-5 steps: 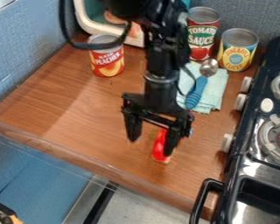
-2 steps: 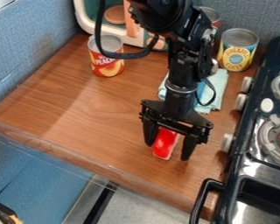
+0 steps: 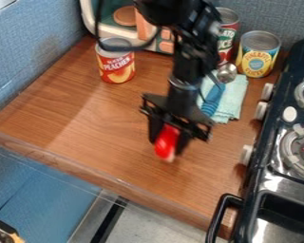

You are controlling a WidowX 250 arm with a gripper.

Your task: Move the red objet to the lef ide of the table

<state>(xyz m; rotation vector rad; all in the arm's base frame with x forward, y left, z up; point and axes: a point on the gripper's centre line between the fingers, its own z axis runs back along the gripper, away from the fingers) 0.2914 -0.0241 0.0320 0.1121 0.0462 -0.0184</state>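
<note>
Red object right of mid-table, nearer the front edge than the back; whether its lower end touches wood, cannot tell. Gripper over it, fingers drawn in to about its width, one on each side; reads as a firm hold. Task perhaps half done: grasp looks made, carry to the left edge and release remain. Peach can stands toward the back left corner; a path along the front should miss it.
</note>
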